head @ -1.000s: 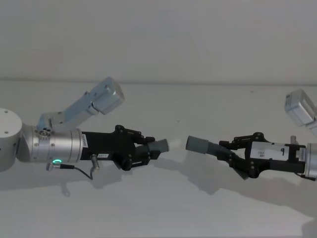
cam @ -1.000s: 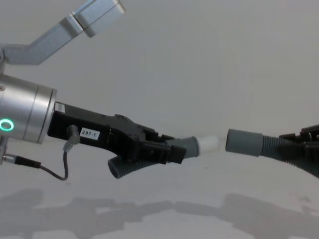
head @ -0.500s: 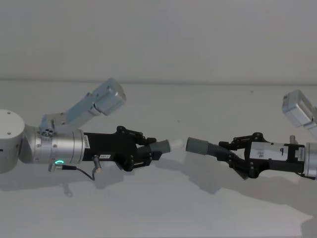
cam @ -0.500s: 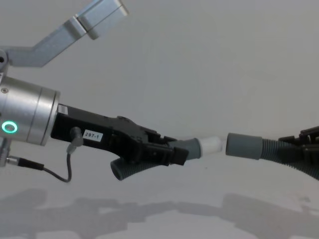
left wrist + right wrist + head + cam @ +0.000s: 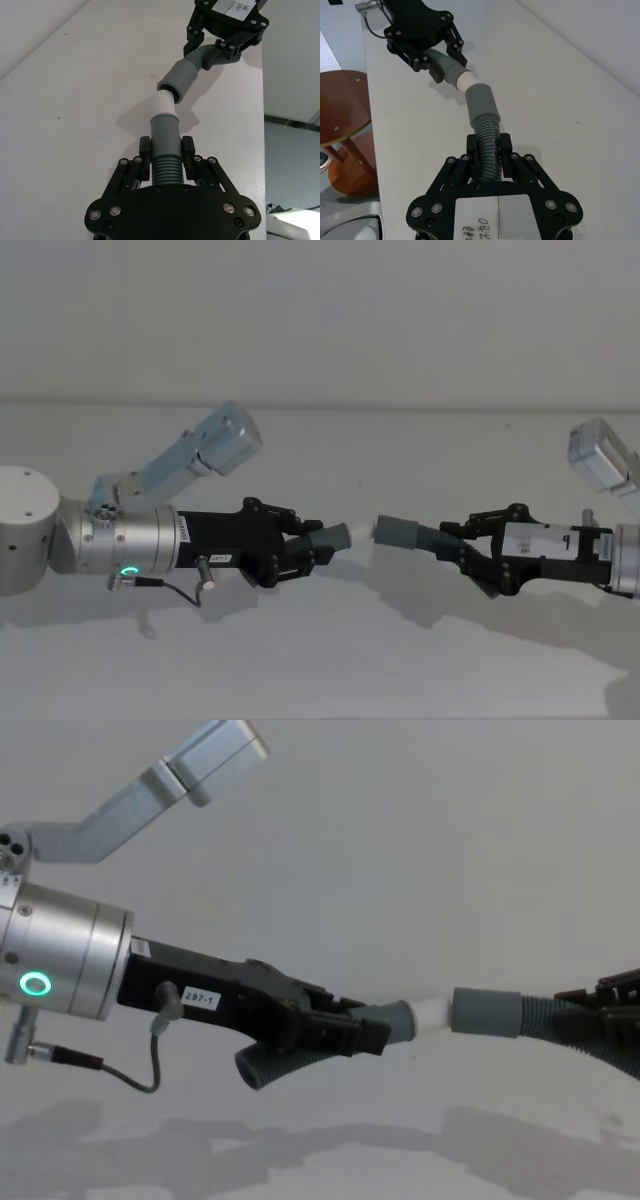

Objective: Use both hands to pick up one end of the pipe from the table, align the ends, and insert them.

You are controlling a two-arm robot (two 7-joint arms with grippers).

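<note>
My left hand (image 5: pixel 345 1032) pinches the elbow (image 5: pixel 300 1055), its white tip (image 5: pixel 432 1014) just entering the cuff (image 5: pixel 487 1012) of the hose (image 5: pixel 487 140) pinched by my right hand (image 5: pixel 475 550), axes nearly in line.

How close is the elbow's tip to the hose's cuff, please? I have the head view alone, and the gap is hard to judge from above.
Observer: In the chest view the whitish tip sits at the mouth of the cuff with no gap between them. Most of the tip is outside.
Operator: Thank you. Are the two pieces in line?
Observer: Not quite. In the left wrist view the cuff meets the tip at a slant, with a kink at the joint.
Operator: Are both grips sound?
Observer: The wrist views show the left hand shut on the elbow and the right hand shut on the hose.
</note>
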